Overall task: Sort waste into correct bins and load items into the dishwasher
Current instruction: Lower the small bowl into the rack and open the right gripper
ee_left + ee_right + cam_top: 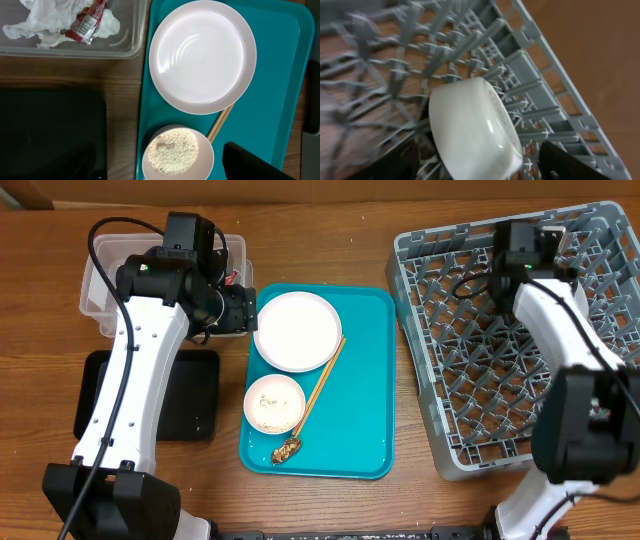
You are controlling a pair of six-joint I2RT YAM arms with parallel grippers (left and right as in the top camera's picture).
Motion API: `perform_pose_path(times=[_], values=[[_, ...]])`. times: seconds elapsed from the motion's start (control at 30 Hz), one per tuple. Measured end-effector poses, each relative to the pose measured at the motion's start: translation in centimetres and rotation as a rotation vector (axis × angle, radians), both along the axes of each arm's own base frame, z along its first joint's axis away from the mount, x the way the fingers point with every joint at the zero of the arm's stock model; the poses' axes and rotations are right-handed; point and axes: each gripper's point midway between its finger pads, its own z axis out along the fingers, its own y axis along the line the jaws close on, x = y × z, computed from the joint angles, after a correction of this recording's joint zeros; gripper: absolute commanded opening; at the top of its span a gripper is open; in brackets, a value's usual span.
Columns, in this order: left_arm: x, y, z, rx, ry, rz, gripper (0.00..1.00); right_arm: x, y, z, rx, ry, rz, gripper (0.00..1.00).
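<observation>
Loading is underway: right gripper [480, 160], jaws opening, has just released a white bowl [472, 130] among the dish rack [520, 340] pegs. Left jaws are open.

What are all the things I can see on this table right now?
teal tray: one, teal, centre of the table
plate: one, white, on the teal tray
bowl of rice: one, white, on the teal tray below the plate
chopsticks: a pair, light wood, on the teal tray
food scrap: one, brown, at the chopsticks' near end
clear tub: one, clear, top left
napkin: one, white, in the clear tub
wrapper: one, red-and-white, on the napkin
black tray: one, black, left
dish rack: one, grey, right
white bowl: one, tipped in the dish rack
arms: two, white and black
</observation>
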Motion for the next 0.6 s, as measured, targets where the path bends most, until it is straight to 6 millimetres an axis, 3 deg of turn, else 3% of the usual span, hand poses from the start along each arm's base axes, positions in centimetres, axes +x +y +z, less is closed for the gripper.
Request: perform_pose_path(times=[0.17,0.27,0.47,0.6], values=[[0.0,0.0,0.0,0.0,-0.001,0.0,0.85,-0.8,3.9,5.1,0.234,-0.128,0.154,0.82],[0.0,0.0,0.0,-0.001,0.0,0.0,0.86,-1.3,7.5,7.1,0.412,-0.175,0.289,0.75],[0.0,0.0,0.0,0.0,0.0,0.0,0.86,-2.4,17.3,6.5,0.841,-0.119,0.571,0.73],[-0.2,0.0,-0.1,0.001,0.009,0.0,0.85,-3.8,22.7,5.7,0.969,-0.034,0.672,0.74]])
